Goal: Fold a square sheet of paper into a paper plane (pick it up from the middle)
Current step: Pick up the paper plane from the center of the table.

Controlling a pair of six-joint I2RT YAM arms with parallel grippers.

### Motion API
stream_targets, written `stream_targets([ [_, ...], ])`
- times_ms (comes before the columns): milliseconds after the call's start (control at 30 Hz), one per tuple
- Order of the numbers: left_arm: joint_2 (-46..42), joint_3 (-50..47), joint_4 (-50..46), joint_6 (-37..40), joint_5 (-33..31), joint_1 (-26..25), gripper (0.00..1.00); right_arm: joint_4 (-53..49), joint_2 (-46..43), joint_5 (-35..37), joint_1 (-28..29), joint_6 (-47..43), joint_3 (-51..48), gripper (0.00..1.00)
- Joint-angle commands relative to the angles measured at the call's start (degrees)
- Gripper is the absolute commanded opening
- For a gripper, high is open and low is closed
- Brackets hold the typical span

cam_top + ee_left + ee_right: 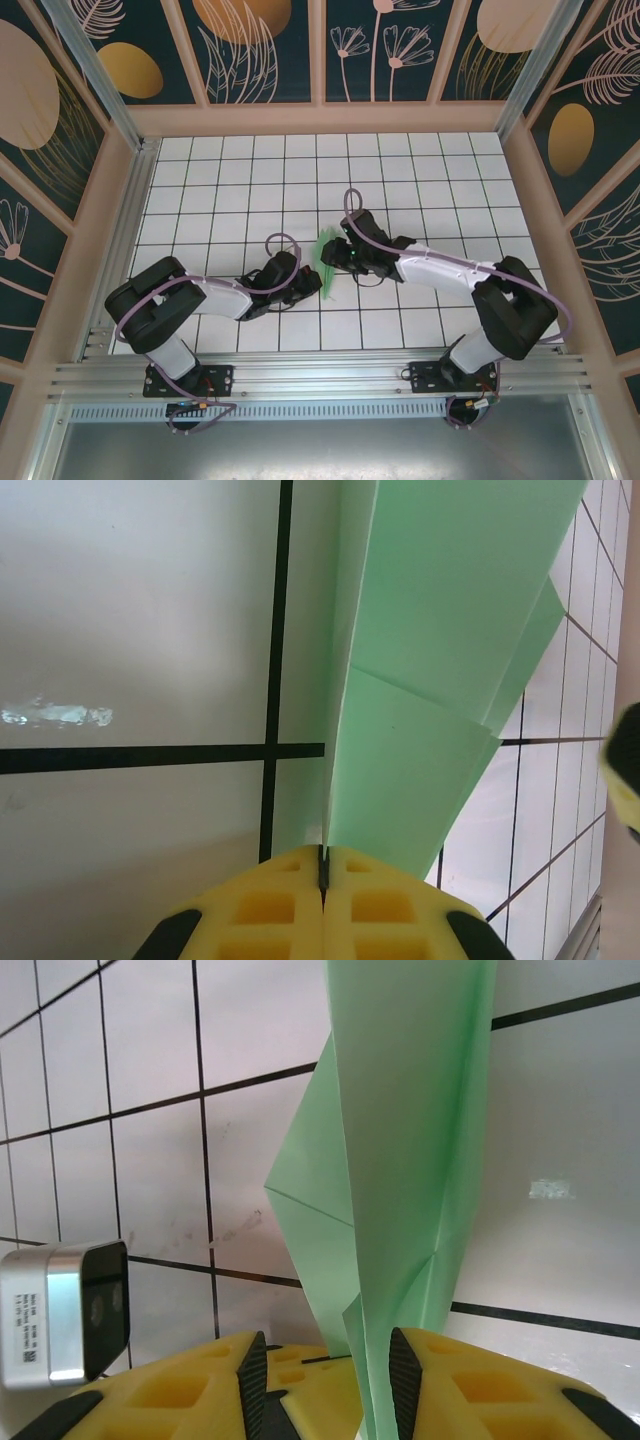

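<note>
From above, no writing can be read. The table (pixel 230 180) is white tile with a black grid. It is walled by dark panels (pixel 250 50) painted with gold and pink plants, and a metal rail (pixel 320 380) runs past the arm bases. The left gripper (pixel 308 283) and right gripper (pixel 340 252) meet mid-table, with the paper plane (pixel 324 250) standing on edge between them.

In the left wrist view, the left gripper (pixel 322 858) has its yellow fingers (pixel 270 910) pressed together on the edge of the paper plane (pixel 440 660), which rises straight ahead of them with its creases showing. Glossy table tile (pixel 130 630) lies beyond. A blurred black-and-yellow shape (pixel 628 770) sits off to one side.

In the right wrist view, the right gripper (pixel 325 1345) has its jaws partly apart. The paper plane (pixel 410 1110) stands in the gap against one finger (pixel 480 1390), with space left to the other. Beside that other finger is a grey camera box (pixel 60 1310), and its small label is too fine to read. Smudged table tile (pixel 120 1110) lies ahead.
</note>
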Motion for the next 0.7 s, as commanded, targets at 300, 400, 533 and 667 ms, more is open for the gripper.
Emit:
stream_targets([
  [300, 1.3, -0.2, 1.6, 0.5, 0.3, 0.3, 0.01, -3.8, 5.5, 0.4, 1.5, 1.8, 3.3, 0.43],
  [400, 1.4, -0.2, 1.7, 0.4, 0.5, 0.3, 0.0, -4.2, 6.9, 0.5, 1.6, 2.0, 3.8, 0.42],
  [533, 1.5, -0.4, 2.0, 0.5, 0.4, 0.3, 0.01, -4.4, 8.5, 0.9, 1.7, 2.1, 4.7, 0.39],
  [667, 1.5, -0.6, 2.0, 0.4, 0.4, 0.3, 0.01, -6.8, 10.6, 1.6, 1.7, 2.1, 6.6, 0.36],
])
